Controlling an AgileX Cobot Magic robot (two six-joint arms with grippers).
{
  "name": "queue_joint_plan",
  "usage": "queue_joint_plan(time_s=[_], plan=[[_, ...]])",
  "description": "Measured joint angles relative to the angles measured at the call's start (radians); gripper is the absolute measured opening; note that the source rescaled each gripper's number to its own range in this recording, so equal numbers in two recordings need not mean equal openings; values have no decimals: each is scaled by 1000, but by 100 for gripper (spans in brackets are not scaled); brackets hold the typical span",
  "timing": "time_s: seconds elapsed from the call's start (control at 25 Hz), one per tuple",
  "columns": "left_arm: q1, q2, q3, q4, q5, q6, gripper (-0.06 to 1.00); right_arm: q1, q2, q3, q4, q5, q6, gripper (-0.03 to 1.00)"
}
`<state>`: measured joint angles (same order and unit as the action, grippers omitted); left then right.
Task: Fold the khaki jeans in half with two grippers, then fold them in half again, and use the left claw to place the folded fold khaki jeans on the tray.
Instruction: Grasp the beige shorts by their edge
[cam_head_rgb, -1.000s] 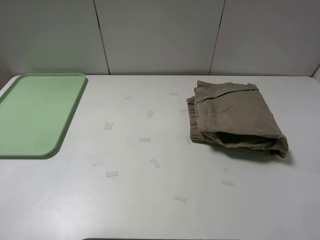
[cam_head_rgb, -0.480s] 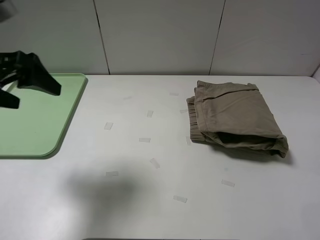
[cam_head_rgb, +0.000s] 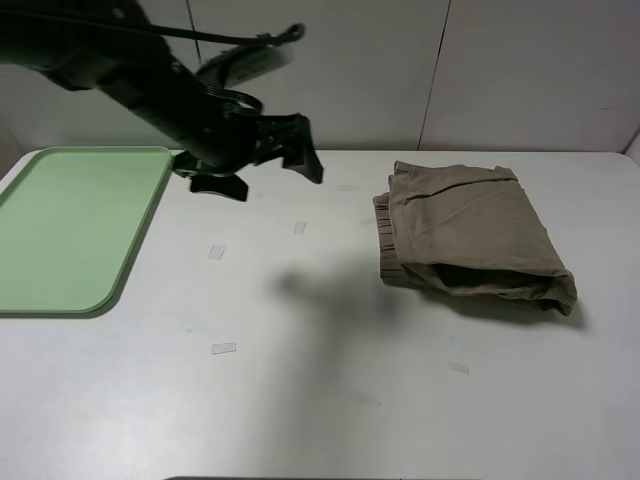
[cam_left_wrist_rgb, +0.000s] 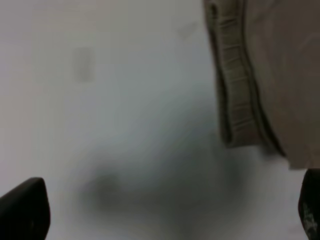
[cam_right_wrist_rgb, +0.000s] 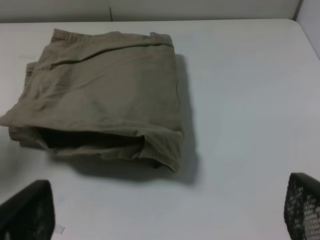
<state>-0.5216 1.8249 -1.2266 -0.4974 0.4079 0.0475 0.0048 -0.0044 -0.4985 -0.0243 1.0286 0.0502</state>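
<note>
khaki jeans (cam_head_rgb: 470, 235), one; tray (cam_head_rgb: 60, 230), one; left pincer (cam_head_rgb: 275, 183), right pincer (cam_right_wrist_rgb: 164, 207)

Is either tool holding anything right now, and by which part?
Nothing is held. The left tool hangs open above the table, short of the khaki jeans; the right tool is open too, clear of them.

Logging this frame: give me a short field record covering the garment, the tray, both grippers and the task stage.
garment: khaki jeans, folded into a compact bundle, lying on the white table, right of centre
tray: pale green tray at the table's left side, jeans not on it
left arm: left claw open, holding nothing, above the table between tray and jeans
right arm: right gripper open, holding nothing, jeans ahead of it; not seen in the exterior view
task stage: folds look done; placing on the tray not yet done
</note>
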Motion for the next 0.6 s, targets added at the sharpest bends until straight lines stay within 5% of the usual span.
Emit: queue_joint_plan(time_s=[0.6], plan=[[-170, 448, -402, -8, -47, -183, 100, 0, 0, 0, 0, 0, 0, 100]])
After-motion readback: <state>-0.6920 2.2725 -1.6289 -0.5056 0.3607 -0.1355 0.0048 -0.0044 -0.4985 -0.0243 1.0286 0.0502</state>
